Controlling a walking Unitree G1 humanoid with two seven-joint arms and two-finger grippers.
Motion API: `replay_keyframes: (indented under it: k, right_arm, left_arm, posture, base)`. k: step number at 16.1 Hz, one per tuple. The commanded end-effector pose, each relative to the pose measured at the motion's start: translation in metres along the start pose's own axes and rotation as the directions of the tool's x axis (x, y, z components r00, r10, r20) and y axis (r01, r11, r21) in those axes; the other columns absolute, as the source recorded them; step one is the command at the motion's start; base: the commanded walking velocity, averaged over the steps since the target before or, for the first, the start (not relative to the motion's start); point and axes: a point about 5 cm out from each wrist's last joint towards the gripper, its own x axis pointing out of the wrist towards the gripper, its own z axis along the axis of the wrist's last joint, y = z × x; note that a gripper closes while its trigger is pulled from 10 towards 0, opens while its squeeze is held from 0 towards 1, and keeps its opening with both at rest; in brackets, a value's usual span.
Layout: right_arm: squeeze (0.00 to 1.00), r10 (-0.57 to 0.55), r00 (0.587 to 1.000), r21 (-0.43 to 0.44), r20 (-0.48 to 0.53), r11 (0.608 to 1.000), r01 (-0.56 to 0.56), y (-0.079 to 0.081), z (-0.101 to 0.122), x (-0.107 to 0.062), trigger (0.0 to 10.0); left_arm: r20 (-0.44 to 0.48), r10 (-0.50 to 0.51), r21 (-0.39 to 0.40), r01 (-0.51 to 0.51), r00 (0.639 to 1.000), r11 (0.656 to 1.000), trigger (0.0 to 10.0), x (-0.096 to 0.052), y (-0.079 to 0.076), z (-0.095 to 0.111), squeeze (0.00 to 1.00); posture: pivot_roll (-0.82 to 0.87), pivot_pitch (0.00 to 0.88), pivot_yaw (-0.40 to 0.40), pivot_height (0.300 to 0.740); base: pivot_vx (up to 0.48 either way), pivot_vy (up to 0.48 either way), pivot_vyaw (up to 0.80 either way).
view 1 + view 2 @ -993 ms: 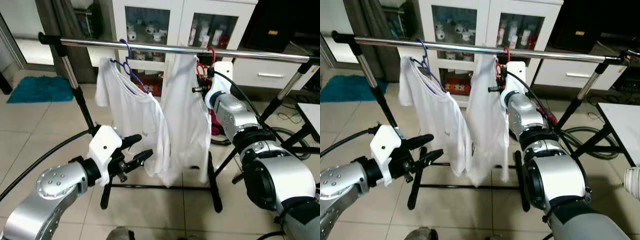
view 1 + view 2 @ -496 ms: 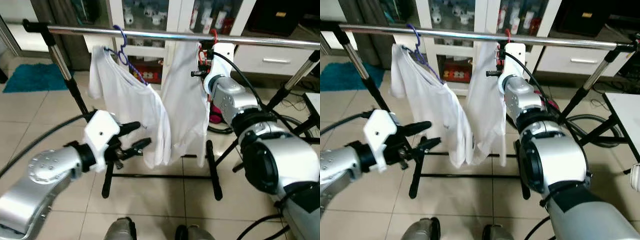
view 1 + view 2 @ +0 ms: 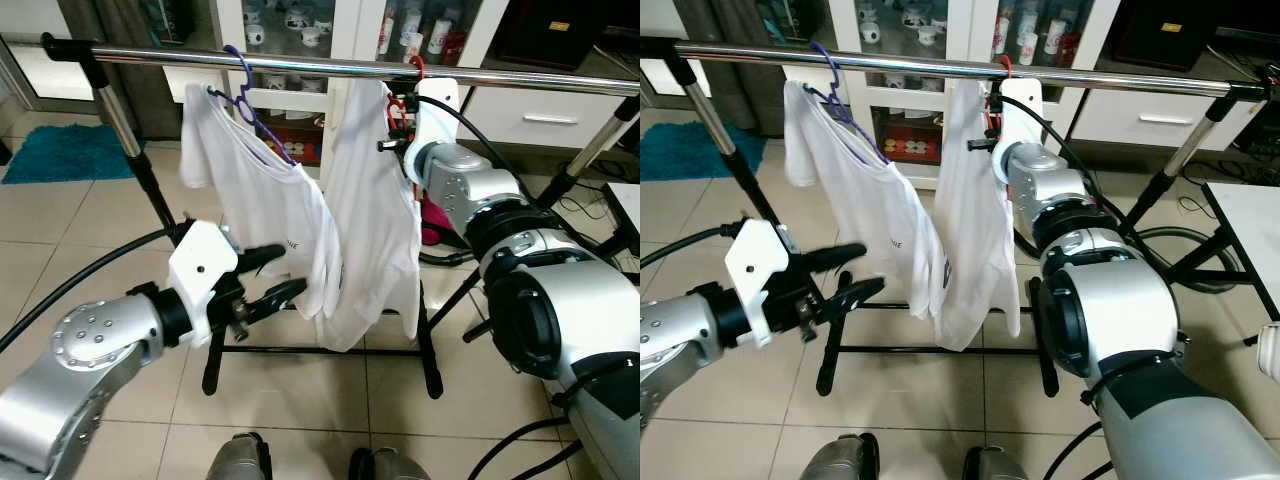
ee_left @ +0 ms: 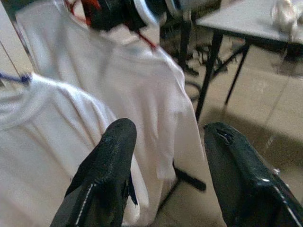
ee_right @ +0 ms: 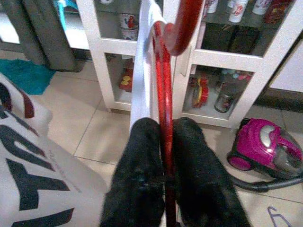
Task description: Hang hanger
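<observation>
Holding the red hanger (image 5: 164, 109) tightly between its two black fingers, the right gripper (image 5: 163, 156) is raised up to the chrome rail (image 3: 300, 66), and the hook of the hanger now curves over the top of that rail, directly above the gripper. Compared with one second ago, the hook sits a little more clearly on the rail, and the white shirt (image 3: 372, 210) carried by this hanger now hangs straight down below the gripper, with its lower hem more loose and spread than before. Much of the shift between the pictures comes from the head camera, which has moved, so I judge the real motion of the hanger as small: a last settling onto the rail. The left gripper (image 3: 268, 278) waits low and well apart from the rail, its fingers spread wide with nothing between them, and it points toward the other white shirt (image 3: 262, 200), which already hangs on the purple hanger (image 3: 250, 105) further along the rail. For the task this means that the hanging is almost finished. What seems to remain is that the right gripper lets go and moves away without pulling the hook off the rail.
</observation>
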Motion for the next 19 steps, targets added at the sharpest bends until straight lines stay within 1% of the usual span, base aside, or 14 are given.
replay_keyframes:
  k: [1, 3, 4, 6, 7, 9, 10, 12, 13, 14, 15, 17, 18, 19]
  right_arm:
    - [1.0, 0.016, 1.0, 0.0, 0.023, 1.0, -0.016, -0.008, -0.001, -0.002, 10.0]
    - [1.0, 0.053, 0.995, -0.039, 0.086, 0.998, -0.049, -0.01, 0.003, -0.003, 10.0]
    - [1.0, 0.079, 0.991, -0.02, 0.106, 0.997, -0.077, -0.011, 0.004, -0.004, 10.0]
    - [1.0, 0.206, 0.962, 0.024, 0.178, 0.977, -0.214, -0.015, 0.003, -0.012, 10.0]
    - [1.0, 0.22, 0.958, 0.029, 0.186, 0.973, -0.229, -0.015, 0.003, -0.013, 10.0]
    - [1.0, 0.331, 0.916, 0.026, 0.227, 0.938, -0.345, -0.018, -0.005, -0.039, 10.0]
    - [1.0, 0.342, 0.911, 0.023, 0.23, 0.934, -0.356, -0.019, -0.008, -0.045, 10.0]
    - [1.0, 0.303, 0.92, 0.069, 0.248, 0.942, -0.328, -0.031, -0.018, -0.086, 10.0]
    - [1.0, 0.286, 0.926, 0.083, 0.245, 0.946, -0.314, -0.032, -0.019, -0.094, 10.0]
    - [1.0, 0.259, 0.93, 0.101, 0.259, 0.951, -0.293, -0.029, -0.025, -0.113, 10.0]
    - [1.0, 0.171, 0.949, 0.075, 0.266, 0.977, -0.197, -0.026, -0.033, -0.132, 10.0]
    - [1.0, 0.099, 0.958, 0.058, 0.27, 0.991, -0.118, -0.024, -0.046, -0.147, 10.0]
    - [1.0, 0.06, 0.957, 0.097, 0.285, 0.991, -0.091, -0.022, -0.055, -0.155, 10.0]
    - [1.0, 0.023, 0.965, 0.096, 0.261, 0.994, -0.05, -0.022, -0.065, -0.159, 10.0]
  left_arm:
    - [0.036, 0.039, 0.024, -0.04, 0.999, 0.999, 10.0, 0.002, 0.004, 0.004, 0.0]
    - [0.069, 0.068, 0.02, -0.069, 0.995, 0.997, 10.0, 0.005, 0.008, 0.005, 0.0]
    - [0.095, 0.079, 0.013, -0.081, 0.992, 0.997, 10.0, 0.007, 0.01, 0.007, 0.0]
    - [0.136, 0.081, -0.002, -0.082, 0.987, 0.997, 10.0, 0.015, 0.011, 0.008, 0.0]
    - [0.139, 0.083, -0.003, -0.083, 0.987, 0.997, 10.0, 0.016, 0.011, 0.007, 0.0]
    - [0.17, 0.133, -0.052, -0.126, 0.976, 0.991, 10.0, 0.018, 0.014, 0.003, 0.0]
    - [0.171, 0.153, -0.063, -0.144, 0.973, 0.988, 10.0, 0.018, 0.015, 0.001, 0.0]
    - [0.115, 0.257, -0.123, -0.243, 0.959, 0.962, 10.0, 0.02, 0.019, -0.014, 0.0]
    - [0.108, 0.266, -0.13, -0.252, 0.958, 0.959, 10.0, 0.021, 0.018, -0.017, 0.0]
    - [0.087, 0.3, -0.158, -0.284, 0.95, 0.946, 10.0, 0.021, 0.016, -0.023, 0.0]
    - [0.056, 0.339, -0.197, -0.322, 0.939, 0.926, 10.0, 0.021, 0.014, -0.032, 0.0]
    - [0.046, 0.387, -0.24, -0.366, 0.921, 0.899, 10.0, 0.023, 0.013, -0.039, 0.0]
    - [0.044, 0.426, -0.253, -0.402, 0.904, 0.88, 10.0, 0.025, 0.013, -0.041, 0.0]
    - [0.042, 0.444, -0.256, -0.42, 0.895, 0.871, 10.0, 0.027, 0.013, -0.043, 0.0]
  posture:
    - [0.12, 0.103, -0.06, 0.74]
    - [0.11, 0.089, -0.056, 0.74]
    - [0.11, 0.068, -0.053, 0.74]
    - [0.09, 0.03, -0.039, 0.74]
    - [0.09, 0.03, -0.039, 0.74]
    - [0.06, 0.003, -0.026, 0.74]
    - [0.06, 0.0, -0.025, 0.74]
    - [0.03, 0.0, -0.008, 0.74]
    - [0.03, 0.0, -0.005, 0.74]
    - [0.01, 0.0, 0.013, 0.74]
    - [-0.01, 0.0, 0.022, 0.74]
    - [-0.02, 0.0, 0.027, 0.74]
    - [-0.03, 0.0, 0.027, 0.74]
    - [-0.03, 0.0, 0.022, 0.74]
  base:
    - [0.0, 0.0, 0.0]
    - [0.0, 0.0, 0.0]
    - [0.0, 0.0, 0.0]
    - [0.0, 0.0, 0.0]
    - [0.0, 0.0, 0.0]
    - [0.0, 0.0, 0.0]
    - [0.0, 0.0, 0.0]
    - [0.0, 0.0, 0.0]
    - [0.0, 0.0, 0.0]
    - [0.0, 0.0, 0.0]
    - [0.0, 0.0, 0.0]
    - [0.0, 0.0, 0.0]
    - [0.0, 0.0, 0.0]
    - [0.0, 0.0, 0.0]
